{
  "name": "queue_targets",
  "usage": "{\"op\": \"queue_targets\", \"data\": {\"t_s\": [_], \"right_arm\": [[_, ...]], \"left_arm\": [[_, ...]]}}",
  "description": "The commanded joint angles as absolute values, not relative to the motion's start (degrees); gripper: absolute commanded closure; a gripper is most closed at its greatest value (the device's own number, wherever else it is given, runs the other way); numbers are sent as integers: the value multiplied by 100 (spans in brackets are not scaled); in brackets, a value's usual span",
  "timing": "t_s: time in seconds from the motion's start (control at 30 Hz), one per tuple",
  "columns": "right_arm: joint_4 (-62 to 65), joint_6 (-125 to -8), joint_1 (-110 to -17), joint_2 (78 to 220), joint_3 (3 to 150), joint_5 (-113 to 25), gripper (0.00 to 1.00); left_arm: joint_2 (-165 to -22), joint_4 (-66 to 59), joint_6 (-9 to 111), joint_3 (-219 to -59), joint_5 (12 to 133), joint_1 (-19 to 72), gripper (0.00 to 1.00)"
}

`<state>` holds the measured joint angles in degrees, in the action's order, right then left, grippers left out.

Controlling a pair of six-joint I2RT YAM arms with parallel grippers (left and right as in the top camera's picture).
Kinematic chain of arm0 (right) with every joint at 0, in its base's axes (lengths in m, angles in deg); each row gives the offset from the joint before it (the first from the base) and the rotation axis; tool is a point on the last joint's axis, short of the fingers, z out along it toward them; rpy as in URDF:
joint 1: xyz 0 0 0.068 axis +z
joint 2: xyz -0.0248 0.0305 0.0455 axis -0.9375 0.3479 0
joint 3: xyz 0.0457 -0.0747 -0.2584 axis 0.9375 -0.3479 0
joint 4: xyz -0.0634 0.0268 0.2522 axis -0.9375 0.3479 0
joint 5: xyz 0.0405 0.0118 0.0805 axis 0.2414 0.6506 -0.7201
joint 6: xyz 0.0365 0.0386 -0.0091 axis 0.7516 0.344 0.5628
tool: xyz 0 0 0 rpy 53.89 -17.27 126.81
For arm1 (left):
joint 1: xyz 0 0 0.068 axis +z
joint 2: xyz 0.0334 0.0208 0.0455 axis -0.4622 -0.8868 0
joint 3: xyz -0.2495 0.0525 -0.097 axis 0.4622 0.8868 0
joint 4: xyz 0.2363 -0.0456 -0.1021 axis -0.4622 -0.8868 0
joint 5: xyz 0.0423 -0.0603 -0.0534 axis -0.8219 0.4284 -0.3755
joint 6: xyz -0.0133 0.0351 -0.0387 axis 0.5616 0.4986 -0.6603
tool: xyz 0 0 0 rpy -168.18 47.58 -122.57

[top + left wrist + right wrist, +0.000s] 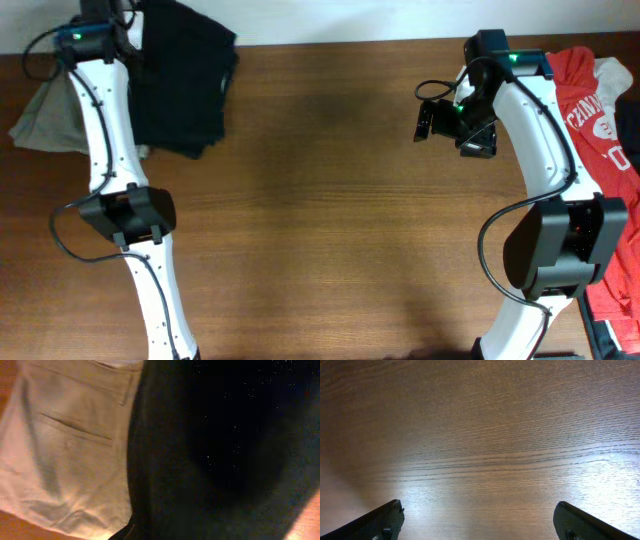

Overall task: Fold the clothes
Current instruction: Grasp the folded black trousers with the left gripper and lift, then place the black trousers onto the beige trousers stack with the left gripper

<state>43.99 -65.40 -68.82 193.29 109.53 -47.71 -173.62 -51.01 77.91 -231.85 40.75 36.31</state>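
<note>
My left gripper holds up a folded black garment [185, 80] at the table's back left, beside a beige garment [45, 115]. My left gripper [112, 22] is well above the table at the back edge. The left wrist view shows only the beige garment [65, 445] and the black garment [225, 450] close up, and the fingers cannot be made out. My right gripper [440, 120] is open and empty over bare wood, with both fingertips showing in the right wrist view [479, 506]. A red printed shirt [590, 100] lies at the right edge.
A light grey garment [615, 75] lies on the red shirt at the back right. The wooden table [330, 200] is bare between the two arms. The right arm's base [560, 240] stands to the left of the red clothing.
</note>
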Motion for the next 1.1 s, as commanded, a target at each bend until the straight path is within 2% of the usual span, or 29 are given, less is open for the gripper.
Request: {"op": "queue_targets", "data": {"t_s": [0.0,0.2,0.83,0.97,1.07], "right_arm": [[4402,-6569,-6891,19307,10964,-4720,1],[4402,-6569,-6891,19307,10964,-4720,1],[4402,-6569,-6891,19307,10964,-4720,1],[4402,-6569,-6891,19307,10964,-4720,1],[4402,-6569,-6891,19307,10964,-4720,1]], "left_arm": [[-17026,-5027,7929,-23314,3911,3801,99],[-16803,-4747,8016,-23314,3808,3819,99],[-16278,-5005,7942,-23192,3395,3799,100],[-16366,-4758,7927,-22846,3262,3847,100],[-16431,-4056,7927,-22477,2663,3869,99]]}}
